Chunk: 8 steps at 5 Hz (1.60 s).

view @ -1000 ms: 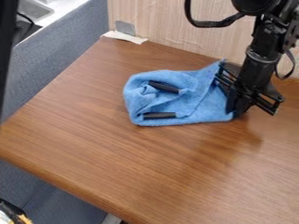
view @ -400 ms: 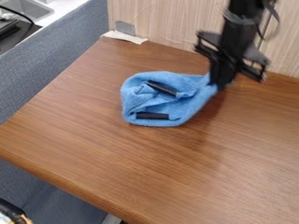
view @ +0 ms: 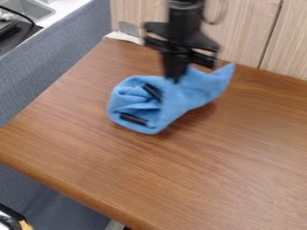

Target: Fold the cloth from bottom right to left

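Note:
The black gripper [view: 175, 77] hangs over the upper part of the blue cloth [view: 180, 96], its tips shut on the cloth. From there the cloth's right part is lifted, with a corner sticking out to the upper right. The left part lies bunched on the table, with two short black bars on it, one upper and one lower.
The brown wooden table [view: 198, 179] has its front edge at the lower left. A pale wood wall [view: 269, 40] stands behind it. White tape [view: 125, 37] and a small grey plate are at the back corner. A blue-grey partition [view: 54, 58] runs along the left.
The gripper has moved left and up from the right side, drawing the cloth's right part with it. The bunched left part has shifted slightly left and turned.

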Each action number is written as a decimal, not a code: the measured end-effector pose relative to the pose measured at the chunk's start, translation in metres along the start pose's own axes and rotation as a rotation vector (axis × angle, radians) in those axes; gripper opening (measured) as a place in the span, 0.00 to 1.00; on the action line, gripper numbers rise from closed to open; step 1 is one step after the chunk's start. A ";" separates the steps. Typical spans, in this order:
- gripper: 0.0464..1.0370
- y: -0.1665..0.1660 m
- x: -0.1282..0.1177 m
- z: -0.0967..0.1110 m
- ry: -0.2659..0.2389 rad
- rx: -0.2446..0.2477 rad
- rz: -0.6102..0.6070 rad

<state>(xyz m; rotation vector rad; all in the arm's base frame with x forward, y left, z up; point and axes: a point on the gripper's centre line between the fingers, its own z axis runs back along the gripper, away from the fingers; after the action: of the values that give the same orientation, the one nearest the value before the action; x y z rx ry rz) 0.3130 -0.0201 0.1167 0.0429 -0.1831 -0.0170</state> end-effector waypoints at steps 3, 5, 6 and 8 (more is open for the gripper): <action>0.01 0.063 -0.042 -0.043 0.124 0.019 0.175; 0.01 0.076 -0.044 -0.080 0.189 0.028 0.169; 0.02 0.079 -0.041 -0.081 0.187 0.037 0.161; 0.34 0.078 -0.045 -0.080 0.217 0.023 0.196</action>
<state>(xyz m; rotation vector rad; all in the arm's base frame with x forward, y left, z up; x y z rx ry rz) 0.2848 0.0623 0.0337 0.0493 0.0299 0.1849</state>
